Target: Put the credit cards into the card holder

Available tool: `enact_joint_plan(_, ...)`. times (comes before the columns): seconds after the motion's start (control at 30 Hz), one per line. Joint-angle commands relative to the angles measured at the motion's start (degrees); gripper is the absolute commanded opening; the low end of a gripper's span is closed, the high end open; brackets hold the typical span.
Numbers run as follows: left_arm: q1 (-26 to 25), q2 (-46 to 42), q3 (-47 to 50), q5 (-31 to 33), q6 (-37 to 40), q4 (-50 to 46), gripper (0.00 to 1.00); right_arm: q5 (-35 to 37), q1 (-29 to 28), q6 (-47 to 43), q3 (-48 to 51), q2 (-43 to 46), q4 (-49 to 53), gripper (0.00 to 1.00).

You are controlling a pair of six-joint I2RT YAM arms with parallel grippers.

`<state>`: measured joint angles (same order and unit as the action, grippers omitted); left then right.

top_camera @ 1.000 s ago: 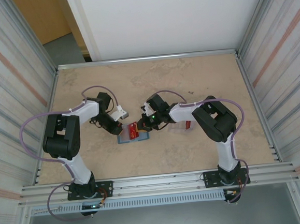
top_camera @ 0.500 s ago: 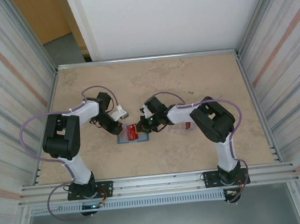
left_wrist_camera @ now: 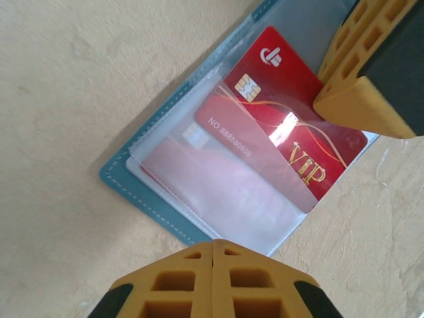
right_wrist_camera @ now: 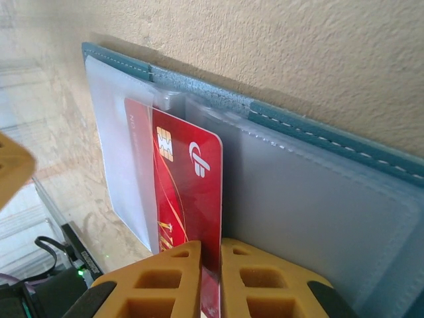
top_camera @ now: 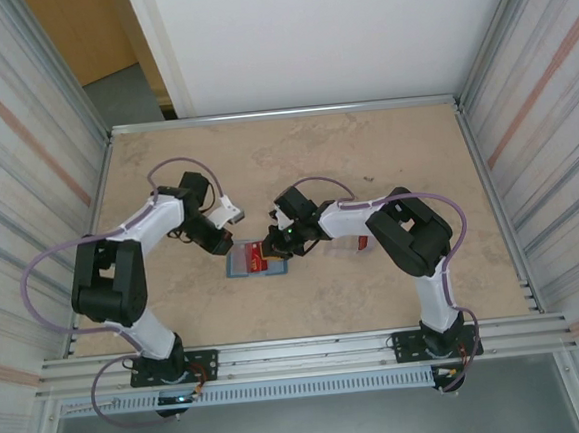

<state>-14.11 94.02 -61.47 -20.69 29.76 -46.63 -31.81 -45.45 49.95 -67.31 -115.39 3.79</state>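
The teal card holder (top_camera: pixel 242 271) lies open on the table between the arms, its clear sleeves up (left_wrist_camera: pixel 132 189) (right_wrist_camera: pixel 318 136). One red credit card (left_wrist_camera: pixel 291 126) with a chip and gold "VIP" lettering sits partly inside a sleeve, its outer end sticking out. My right gripper (right_wrist_camera: pixel 211 255) (top_camera: pixel 275 246) is slightly open around that outer end of the card (right_wrist_camera: pixel 189 192). Another red card (left_wrist_camera: pixel 199 172) shows faintly behind the frosted sleeve. My left gripper (left_wrist_camera: pixel 213 252) (top_camera: pixel 232 249) is shut with nothing in it, its tips at the holder's left edge.
A clear plastic case (top_camera: pixel 360 243) lies under the right forearm. The sandy table (top_camera: pixel 365 160) has metal rails along its edges and corrugated walls on both sides. Open room lies behind and in front of the holder.
The right gripper has moved left with the red card, sliding it further into the holder. The left arm's elbow has swung left and back while its gripper stayed at the holder.
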Motion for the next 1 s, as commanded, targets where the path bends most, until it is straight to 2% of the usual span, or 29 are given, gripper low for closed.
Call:
enact_joint_plan(0.0,1.47,-1.27,2.11,3.23,-1.11,0.41,0.06,1.93,-0.69,-1.43,-1.55,-1.65,4.18,0.12)
enact_joint_plan(0.13,1.64,1.16,4.39,7.29,0.71,3.1,0.05,2.34,-1.22,-1.4,-2.67,-1.65,5.25,0.12)
enact_joint_plan(0.3,0.81,4.15,3.75,7.99,1.17,3.65,0.05,2.81,-1.55,-1.18,-3.64,-2.09,6.16,0.14)
enact_joint_plan(0.63,-2.6,6.87,4.83,4.67,0.76,3.58,0.05,3.42,-2.88,-0.52,-5.72,-2.4,6.93,0.17)
enact_joint_plan(0.97,-2.92,5.88,5.0,0.9,-1.27,3.04,0.02,3.77,-3.35,-0.73,-7.37,-2.8,7.63,0.17)
